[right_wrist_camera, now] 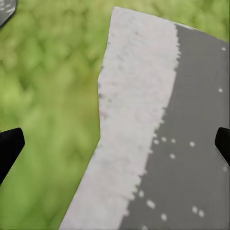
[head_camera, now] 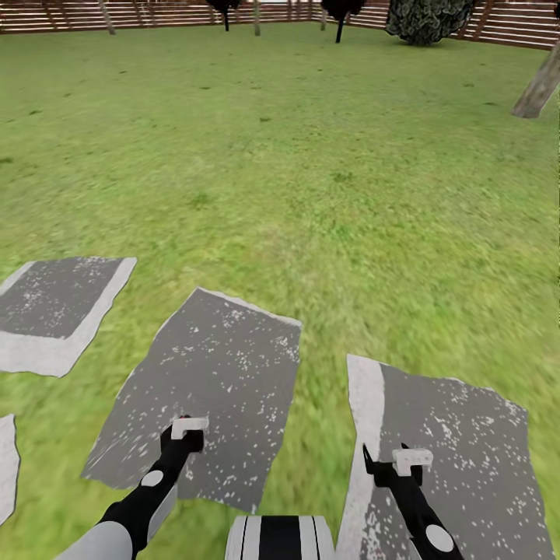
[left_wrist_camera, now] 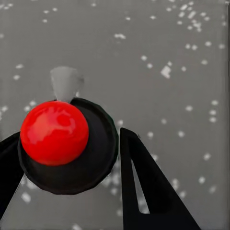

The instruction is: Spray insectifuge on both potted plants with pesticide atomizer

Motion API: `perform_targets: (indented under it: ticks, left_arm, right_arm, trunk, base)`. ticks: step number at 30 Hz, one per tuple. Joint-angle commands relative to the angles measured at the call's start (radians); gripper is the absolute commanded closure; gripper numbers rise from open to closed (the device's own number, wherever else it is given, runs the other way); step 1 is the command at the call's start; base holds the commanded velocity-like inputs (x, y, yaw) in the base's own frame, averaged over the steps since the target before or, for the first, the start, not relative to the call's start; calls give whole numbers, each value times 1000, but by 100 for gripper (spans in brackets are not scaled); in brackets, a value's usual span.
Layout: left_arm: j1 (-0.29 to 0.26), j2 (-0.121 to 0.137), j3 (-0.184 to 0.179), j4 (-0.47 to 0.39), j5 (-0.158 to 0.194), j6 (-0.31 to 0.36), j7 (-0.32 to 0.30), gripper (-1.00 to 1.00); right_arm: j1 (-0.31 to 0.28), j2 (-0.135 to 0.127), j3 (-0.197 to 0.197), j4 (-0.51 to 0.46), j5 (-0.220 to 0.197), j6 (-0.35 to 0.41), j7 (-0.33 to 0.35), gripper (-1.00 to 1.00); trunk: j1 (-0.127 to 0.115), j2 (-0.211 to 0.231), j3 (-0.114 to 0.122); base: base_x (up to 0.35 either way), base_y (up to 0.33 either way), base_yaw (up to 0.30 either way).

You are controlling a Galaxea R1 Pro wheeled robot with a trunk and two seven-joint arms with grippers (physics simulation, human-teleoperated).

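From the head view we look over an open lawn (head_camera: 311, 179) with grey stepping stones (head_camera: 206, 397) near our base, a slatted wooden fence (head_camera: 117, 14) along the far edge, a dark blocky bush (head_camera: 428, 19) and a leaning tree trunk (head_camera: 538, 85). Both arms hang low over the stones, the left tool (head_camera: 187, 432) above the middle slab and the right tool (head_camera: 404, 464) above the slab at our right. We make out the pesticide atomizer in the left gripper but not the potted plants anywhere on this stretch of grass, so we judge the task barely begun: the bottle is found and grasped, and both plants are yet to be sprayed

In the left wrist view we see the atomizer's round black disc topped by a glossy red ball (left_wrist_camera: 54, 132) lying between the two dark fingers (left_wrist_camera: 143, 187), over speckled grey stone (left_wrist_camera: 172, 57). The fingers hold it

In the right wrist view the fingertips (right_wrist_camera: 9, 146) sit at opposite edges of the picture, spread wide with nothing between them, above the pale border of a stone (right_wrist_camera: 136, 120) where it meets grass (right_wrist_camera: 48, 86)
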Motion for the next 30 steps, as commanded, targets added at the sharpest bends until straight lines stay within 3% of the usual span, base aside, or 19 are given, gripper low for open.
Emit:
perform_targets:
  ticks: [1,22,30]
  left_arm:
    - [0,0,1,1,0,-3,0,100]
    - [-3,1,-3,-2,1,11,-11,100]
    - [4,13,-1,3,-10,50,-9,100]
  right_arm:
    - [0,0,0,1,1,-3,0,-100]
    - [0,5,2,8,2,-3,0,-100]
    - [1,4,2,9,2,-3,3,-100]
  trunk:
    - [-1,0,3]
    - [-10,5,85]
    - [-14,7,123]
  base:
    - [0,0,0]
    - [0,0,0]
    - [0,0,-181]
